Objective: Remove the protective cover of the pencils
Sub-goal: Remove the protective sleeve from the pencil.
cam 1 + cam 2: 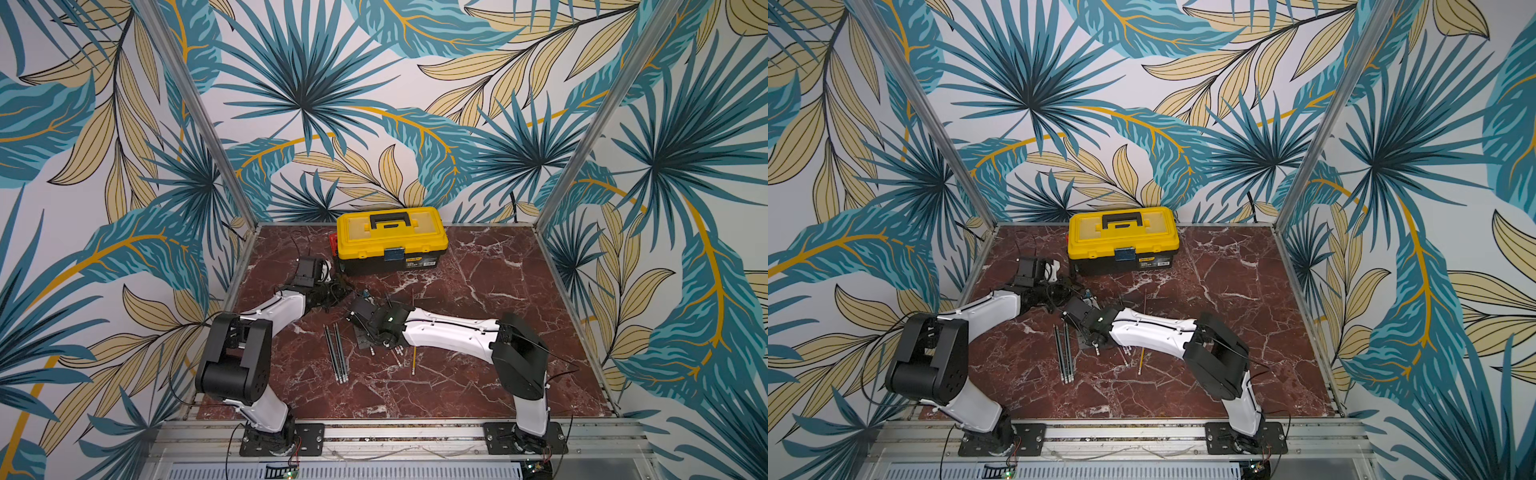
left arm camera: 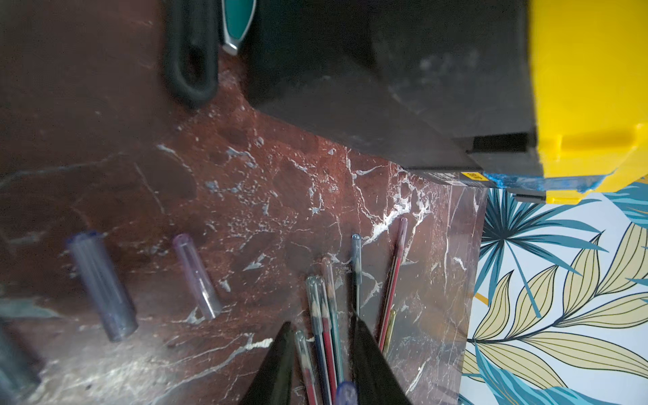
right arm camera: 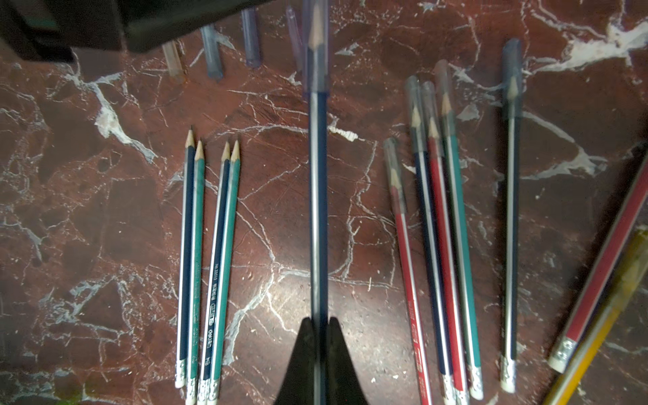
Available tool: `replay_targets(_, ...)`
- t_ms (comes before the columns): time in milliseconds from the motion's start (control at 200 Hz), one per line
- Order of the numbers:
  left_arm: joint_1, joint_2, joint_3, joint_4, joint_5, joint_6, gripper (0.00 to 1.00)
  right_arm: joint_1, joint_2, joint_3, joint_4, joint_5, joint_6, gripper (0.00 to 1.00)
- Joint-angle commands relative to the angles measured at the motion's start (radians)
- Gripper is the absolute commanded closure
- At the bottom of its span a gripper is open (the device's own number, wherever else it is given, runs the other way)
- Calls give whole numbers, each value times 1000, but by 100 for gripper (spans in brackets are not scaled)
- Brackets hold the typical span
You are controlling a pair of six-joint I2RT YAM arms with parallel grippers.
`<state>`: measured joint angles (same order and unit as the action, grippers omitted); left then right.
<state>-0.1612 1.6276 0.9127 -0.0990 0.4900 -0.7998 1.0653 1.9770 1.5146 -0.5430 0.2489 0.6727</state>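
Observation:
My right gripper (image 3: 318, 321) is shut on a dark blue pencil (image 3: 318, 210) that hangs above the marble. A translucent protective cover (image 3: 317, 45) still sits over its tip. My left gripper (image 2: 322, 321) is open, and the bluish rounded end of a cover (image 2: 346, 392) shows between its fingers, close to one of them. Several bare-tipped pencils (image 3: 210, 263) lie together on the marble and show in both top views (image 1: 337, 353) (image 1: 1065, 353). Several capped pencils (image 3: 441, 228) (image 2: 324, 315) lie beside them. Loose covers (image 3: 212, 52) (image 2: 101, 287) (image 2: 198, 277) rest farther out.
A yellow and black toolbox (image 1: 390, 241) (image 2: 589, 87) stands at the back, close to the left gripper. Beside it lie a black loop handle (image 2: 191, 52) and a teal tool (image 2: 238, 21). A yellow pencil (image 1: 414, 359) lies under the right arm.

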Motion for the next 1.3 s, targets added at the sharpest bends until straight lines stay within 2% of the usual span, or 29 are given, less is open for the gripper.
replay_targets(0, -16, 14, 23, 24, 18, 15, 70, -3, -29, -19, 19, -8, 7, 100)
replay_targets(160, -30, 26, 36, 22, 23, 22, 71, -7, -31, -13, 19, -5, 4, 100)
replay_targets(626, -32, 37, 43, 23, 18, 34, 91, -30, -20, -10, 29, -26, 1, 100)
replay_targets(806, -31, 48, 54, 22, 30, 38, 93, -36, -21, -19, 43, -62, 2, 100)
replay_targets(941, -32, 43, 47, 23, 24, 29, 94, -37, -7, -18, 46, -66, -2, 83)
replay_targets(1061, -32, 47, 51, 23, 30, 35, 94, -38, 8, -20, 61, -73, 2, 73)
replay_targets(1297, -32, 48, 52, 22, 36, 30, 95, -43, 47, 3, 62, -79, 10, 71)
